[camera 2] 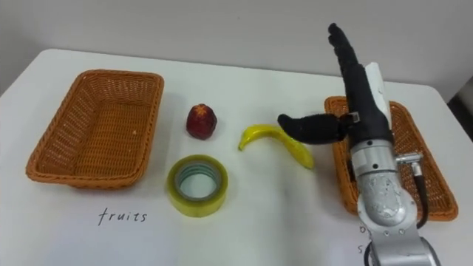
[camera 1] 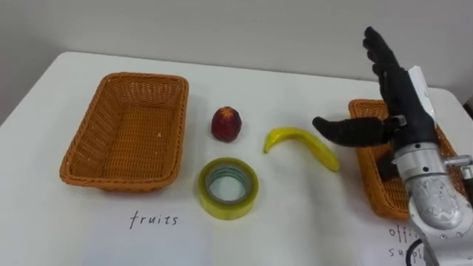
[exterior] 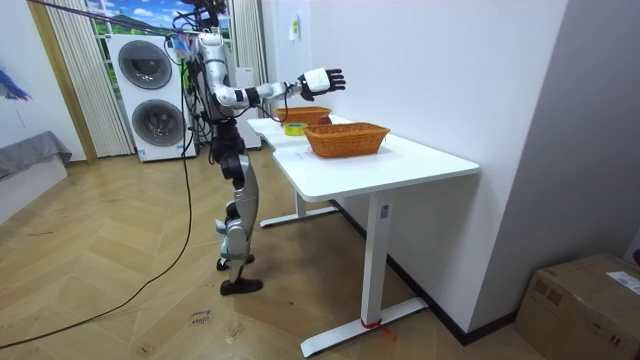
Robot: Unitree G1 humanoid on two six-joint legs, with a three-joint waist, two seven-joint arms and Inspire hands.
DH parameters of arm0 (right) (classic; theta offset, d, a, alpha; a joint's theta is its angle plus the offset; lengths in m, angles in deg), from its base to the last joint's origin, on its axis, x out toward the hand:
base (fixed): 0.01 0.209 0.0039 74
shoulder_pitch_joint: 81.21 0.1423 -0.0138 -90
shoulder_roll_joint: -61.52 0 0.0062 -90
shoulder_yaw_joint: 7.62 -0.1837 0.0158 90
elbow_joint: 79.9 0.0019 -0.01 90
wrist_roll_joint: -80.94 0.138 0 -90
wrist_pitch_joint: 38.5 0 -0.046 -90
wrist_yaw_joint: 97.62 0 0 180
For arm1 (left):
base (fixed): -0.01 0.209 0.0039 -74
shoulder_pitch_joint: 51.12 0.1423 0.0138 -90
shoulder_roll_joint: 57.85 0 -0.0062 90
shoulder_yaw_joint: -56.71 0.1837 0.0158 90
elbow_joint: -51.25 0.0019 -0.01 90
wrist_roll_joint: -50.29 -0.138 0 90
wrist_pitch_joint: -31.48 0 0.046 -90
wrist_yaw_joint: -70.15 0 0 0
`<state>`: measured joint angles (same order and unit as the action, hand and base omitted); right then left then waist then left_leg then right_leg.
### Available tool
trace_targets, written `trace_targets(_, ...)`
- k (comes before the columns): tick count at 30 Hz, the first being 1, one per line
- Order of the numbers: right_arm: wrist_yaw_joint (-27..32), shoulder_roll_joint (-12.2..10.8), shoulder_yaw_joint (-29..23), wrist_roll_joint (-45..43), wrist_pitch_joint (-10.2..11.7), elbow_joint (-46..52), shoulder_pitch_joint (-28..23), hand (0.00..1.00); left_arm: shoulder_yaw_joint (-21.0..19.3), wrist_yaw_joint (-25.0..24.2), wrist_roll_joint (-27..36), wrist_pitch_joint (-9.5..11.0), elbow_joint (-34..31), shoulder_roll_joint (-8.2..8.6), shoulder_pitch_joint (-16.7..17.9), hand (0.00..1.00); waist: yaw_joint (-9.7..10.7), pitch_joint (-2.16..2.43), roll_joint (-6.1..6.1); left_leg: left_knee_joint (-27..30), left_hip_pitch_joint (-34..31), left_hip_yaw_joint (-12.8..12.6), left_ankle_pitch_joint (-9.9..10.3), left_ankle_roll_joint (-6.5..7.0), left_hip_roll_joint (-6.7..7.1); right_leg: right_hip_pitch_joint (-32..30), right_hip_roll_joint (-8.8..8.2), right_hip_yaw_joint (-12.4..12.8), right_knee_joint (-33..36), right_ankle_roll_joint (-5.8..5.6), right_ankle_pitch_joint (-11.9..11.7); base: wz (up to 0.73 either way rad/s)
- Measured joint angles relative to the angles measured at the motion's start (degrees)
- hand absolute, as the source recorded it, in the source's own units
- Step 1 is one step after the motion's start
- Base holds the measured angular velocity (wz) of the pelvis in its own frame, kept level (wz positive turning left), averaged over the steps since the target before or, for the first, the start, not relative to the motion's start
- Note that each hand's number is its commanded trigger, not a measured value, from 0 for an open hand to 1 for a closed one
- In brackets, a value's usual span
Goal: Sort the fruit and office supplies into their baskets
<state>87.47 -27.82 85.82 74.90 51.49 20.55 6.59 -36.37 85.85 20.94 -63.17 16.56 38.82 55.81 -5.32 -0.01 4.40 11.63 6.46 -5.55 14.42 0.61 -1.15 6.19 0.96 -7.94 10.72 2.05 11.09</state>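
A yellow banana [camera 1: 303, 145] [camera 2: 277, 142] lies at the middle of the white table. A red apple [camera 1: 226, 124] [camera 2: 202, 121] sits to its left, and a yellow tape roll [camera 1: 228, 188] [camera 2: 196, 185] lies in front of the apple. The fruits basket [camera 1: 126, 130] [camera 2: 96, 127] stands empty at the left; the office supplies basket [camera 1: 369, 174] [camera 2: 417, 170] is at the right. My right hand [camera 1: 392, 89] [camera 2: 358, 89] [exterior: 322, 80] is raised above the right basket's left edge, open, fingers pointing forward, thumb pointing toward the banana, holding nothing.
Handwritten labels lie on the table: "fruits" [camera 1: 154, 219] in front of the left basket, another [camera 1: 405, 244] in front of the right basket. In the room view I stand at the table's end; washing machines [exterior: 150, 95] are behind me.
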Motion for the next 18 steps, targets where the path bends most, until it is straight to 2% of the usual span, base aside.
trace_targets(5, -0.9, -1.0, 2.3, -0.2, 0.0, 0.0, 0.0, 0.00, 0.2, -0.2, 0.0, 0.0, 0.0, -0.01, -0.5, 0.00, -0.4, -0.04, -0.22, 0.1, 0.1, 0.1, 0.0, 0.01, -0.04, 0.0, 0.06, 0.0, 0.0, 0.00, 0.0, 0.00)
trace_targets(9, -1.5, -1.8, 4.7, -1.2, 0.0, -0.1, -0.1, 0.00, 0.2, -1.1, 0.0, -0.1, -0.4, 0.06, -1.1, 0.00, -1.0, -0.30, -0.83, 0.1, 0.1, 0.4, 0.0, 0.00, -0.04, 0.0, 0.06, -0.1, 0.0, 0.00, 0.0, 0.00)
trace_targets(18, -2.4, -2.1, 11.1, -1.3, -0.1, -4.6, -0.2, 0.00, 1.7, -0.2, 0.1, -0.3, -2.1, 0.10, -0.9, 0.00, -2.4, -0.18, -0.99, 0.0, 0.0, 0.3, 0.0, 0.00, -0.02, 0.0, 0.09, -0.2, 0.0, 0.00, 0.0, 0.00)
